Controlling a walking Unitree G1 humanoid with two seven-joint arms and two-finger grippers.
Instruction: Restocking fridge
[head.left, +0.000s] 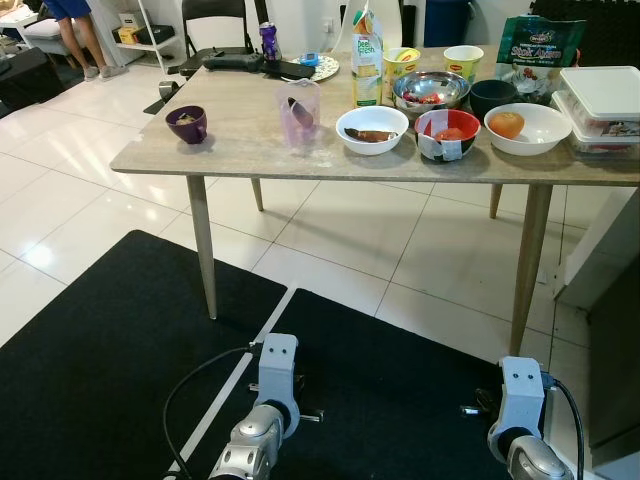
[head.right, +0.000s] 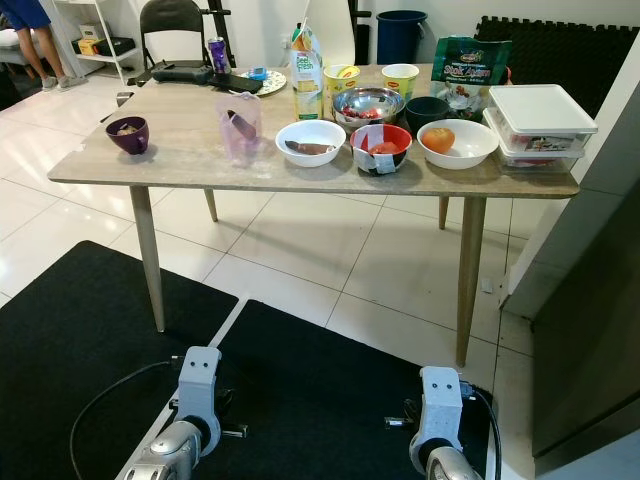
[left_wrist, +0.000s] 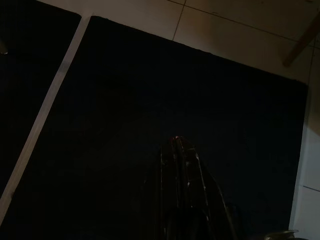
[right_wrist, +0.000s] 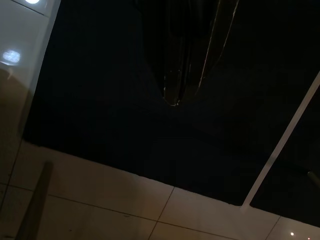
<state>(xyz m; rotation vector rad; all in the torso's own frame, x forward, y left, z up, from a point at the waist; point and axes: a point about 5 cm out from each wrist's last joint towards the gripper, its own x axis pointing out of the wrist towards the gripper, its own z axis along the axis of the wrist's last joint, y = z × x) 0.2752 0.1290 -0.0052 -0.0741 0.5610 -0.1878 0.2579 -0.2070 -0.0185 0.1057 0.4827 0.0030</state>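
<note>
Wooden table (head.left: 240, 150) at twelve o'clock carries glossy white bowls (head.left: 372, 129), a steel bowl (head.left: 431, 90) and a juice carton (head.left: 366, 60). Left gripper (left_wrist: 181, 150) and right gripper (right_wrist: 175, 95) hang pinched together above black matting (head.left: 120, 350).

purple bowl (head.left: 187, 123), red bowl (head.left: 447, 133), white bowls (head.left: 372, 129), black mats (head.left: 120, 350)

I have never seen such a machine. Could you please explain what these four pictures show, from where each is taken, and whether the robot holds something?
Two pictures come from the head of a walking robot, looking down. Its silver arms hang idle above a black mat. Ahead stands a wooden table with a purple bowl, a juice carton, a steel bowl, a white bowl with an orange fruit and lidded containers. The two dark pictures come from wrist cameras: the left gripper and right gripper appear shut and hold nothing.
</note>
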